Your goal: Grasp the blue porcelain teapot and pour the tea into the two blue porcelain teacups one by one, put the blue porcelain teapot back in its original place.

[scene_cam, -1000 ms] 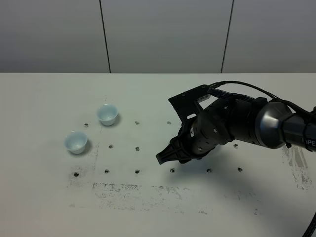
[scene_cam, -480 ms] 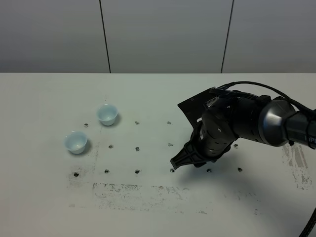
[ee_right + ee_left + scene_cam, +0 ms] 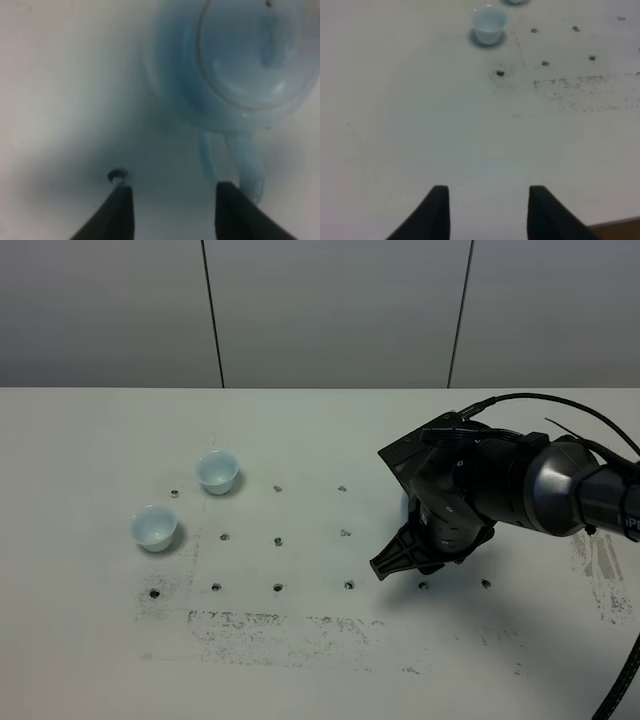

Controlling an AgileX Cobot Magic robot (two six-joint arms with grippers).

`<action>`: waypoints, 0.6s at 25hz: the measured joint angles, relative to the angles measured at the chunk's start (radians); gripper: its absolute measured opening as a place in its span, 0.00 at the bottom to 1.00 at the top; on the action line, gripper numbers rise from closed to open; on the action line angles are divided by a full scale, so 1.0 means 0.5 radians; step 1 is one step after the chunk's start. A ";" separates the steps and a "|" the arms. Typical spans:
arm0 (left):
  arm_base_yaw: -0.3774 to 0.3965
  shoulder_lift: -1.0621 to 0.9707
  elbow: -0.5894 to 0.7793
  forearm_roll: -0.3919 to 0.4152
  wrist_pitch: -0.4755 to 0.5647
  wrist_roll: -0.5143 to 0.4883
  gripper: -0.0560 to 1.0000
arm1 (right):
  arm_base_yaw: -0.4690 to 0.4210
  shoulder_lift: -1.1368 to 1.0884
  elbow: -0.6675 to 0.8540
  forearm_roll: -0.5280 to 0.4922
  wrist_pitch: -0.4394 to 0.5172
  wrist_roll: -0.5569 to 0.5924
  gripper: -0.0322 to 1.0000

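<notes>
Gripper on the right arm (image 3: 385,567), spread wide and empty, has swung toward three o'clock; the blue porcelain teapot (image 3: 240,75) waits just beyond, handle (image 3: 250,167) ungrasped.

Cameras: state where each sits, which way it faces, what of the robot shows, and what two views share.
High camera: above the table, looking down on the back cup, the front cup and the right arm.
Left wrist: well above the table, facing the front cup past the open left gripper.
Right wrist: close above the teapot, past the open right gripper.
Shared: high and left wrist both show the front cup.
</notes>
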 joint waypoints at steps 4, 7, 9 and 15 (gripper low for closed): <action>0.000 0.000 0.000 0.000 0.000 0.000 0.46 | 0.000 -0.067 0.000 0.154 0.000 -0.137 0.41; 0.000 0.000 0.000 0.000 0.000 0.000 0.46 | -0.032 -0.197 -0.004 0.422 0.004 -0.397 0.41; 0.000 0.000 0.000 0.000 0.000 0.000 0.46 | -0.095 -0.266 -0.014 0.566 0.037 -0.537 0.41; 0.000 0.000 0.000 0.000 0.000 0.000 0.46 | -0.365 -0.292 -0.041 0.832 0.006 -0.799 0.41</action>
